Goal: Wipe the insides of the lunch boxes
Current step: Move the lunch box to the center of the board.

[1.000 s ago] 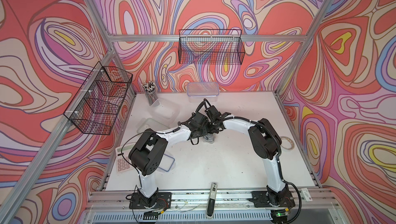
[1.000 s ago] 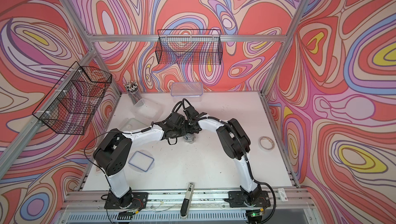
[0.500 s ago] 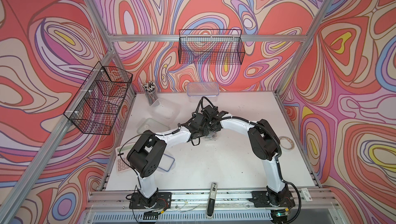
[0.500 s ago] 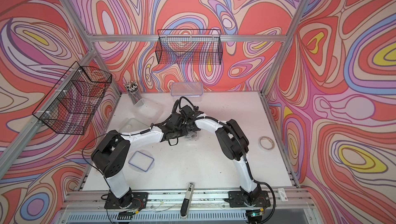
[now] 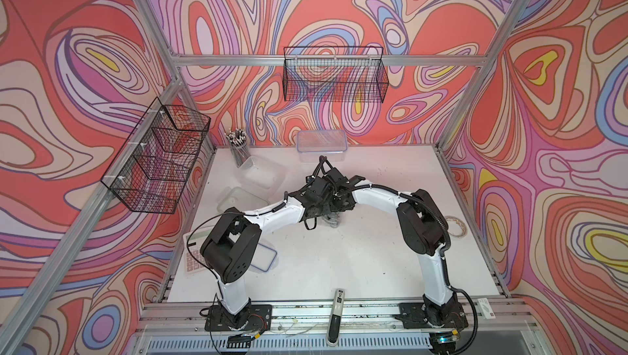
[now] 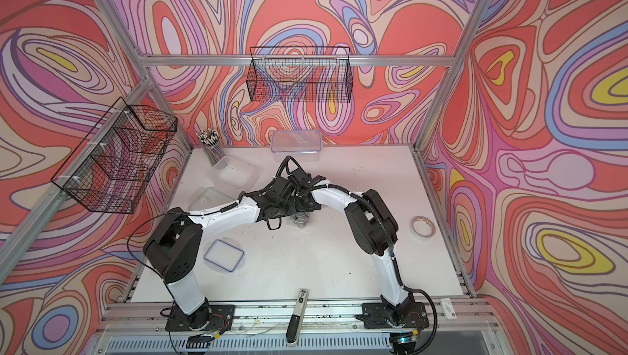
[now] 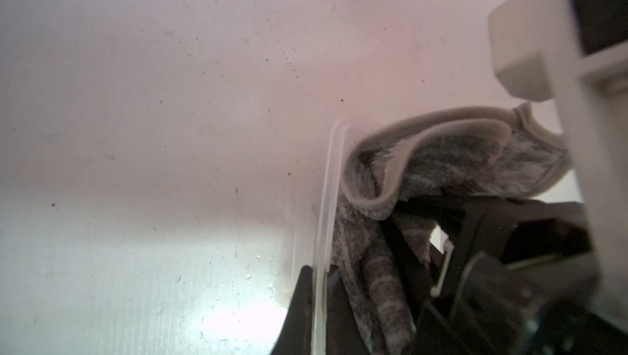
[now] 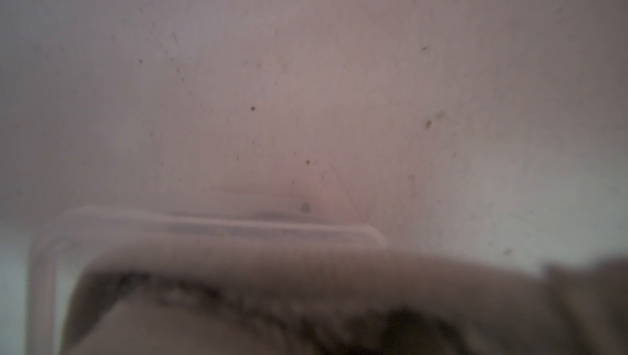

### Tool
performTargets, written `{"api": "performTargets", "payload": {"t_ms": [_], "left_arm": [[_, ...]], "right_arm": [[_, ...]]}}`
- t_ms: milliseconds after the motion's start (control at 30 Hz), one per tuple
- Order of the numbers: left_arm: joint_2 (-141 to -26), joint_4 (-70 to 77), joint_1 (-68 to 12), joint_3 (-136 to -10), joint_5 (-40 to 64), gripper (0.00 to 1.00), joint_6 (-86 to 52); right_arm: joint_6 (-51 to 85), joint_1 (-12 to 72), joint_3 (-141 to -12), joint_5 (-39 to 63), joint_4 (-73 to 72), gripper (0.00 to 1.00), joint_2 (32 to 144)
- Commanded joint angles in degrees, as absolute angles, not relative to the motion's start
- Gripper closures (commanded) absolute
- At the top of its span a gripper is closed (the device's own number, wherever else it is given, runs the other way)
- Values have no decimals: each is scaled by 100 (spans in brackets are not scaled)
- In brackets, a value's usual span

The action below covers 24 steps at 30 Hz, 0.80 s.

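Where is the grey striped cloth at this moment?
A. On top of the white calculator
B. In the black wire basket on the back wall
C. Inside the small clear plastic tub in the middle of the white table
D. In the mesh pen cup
C: in the left wrist view the grey striped cloth is bunched up just inside the wall of the small clear plastic tub.
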State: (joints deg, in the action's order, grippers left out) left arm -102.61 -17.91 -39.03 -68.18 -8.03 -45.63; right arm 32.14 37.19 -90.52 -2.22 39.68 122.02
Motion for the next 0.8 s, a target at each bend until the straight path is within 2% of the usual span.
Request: {"api": "performTargets", "payload": {"t_ms": [0, 167, 400, 567, 767], "left_arm": [[-10351, -2079, -3648, -7049, -2026, 100, -4494], [-10481, -1935, -3621, -7095, -1833, 100, -4447], [-10572, -1634, -3621, -6927, -1127, 100, -4738], [-10530, -1556, -3673, -6730, -742, 100, -4985], [-10378, -1380, -3783, -6553, -613, 100, -5098]], "right_arm": [[2677, 3700, -8706, 25, 5275, 100, 12296], [2545, 3700, -8602, 1275, 4876, 100, 12407], [3370, 3674, -8552, 2414, 3533, 100, 12598], [4170, 3573, -8656, 2499, 2595, 100, 12744], [4802, 3498, -8947, 2012, 1972, 100, 12924]]}}
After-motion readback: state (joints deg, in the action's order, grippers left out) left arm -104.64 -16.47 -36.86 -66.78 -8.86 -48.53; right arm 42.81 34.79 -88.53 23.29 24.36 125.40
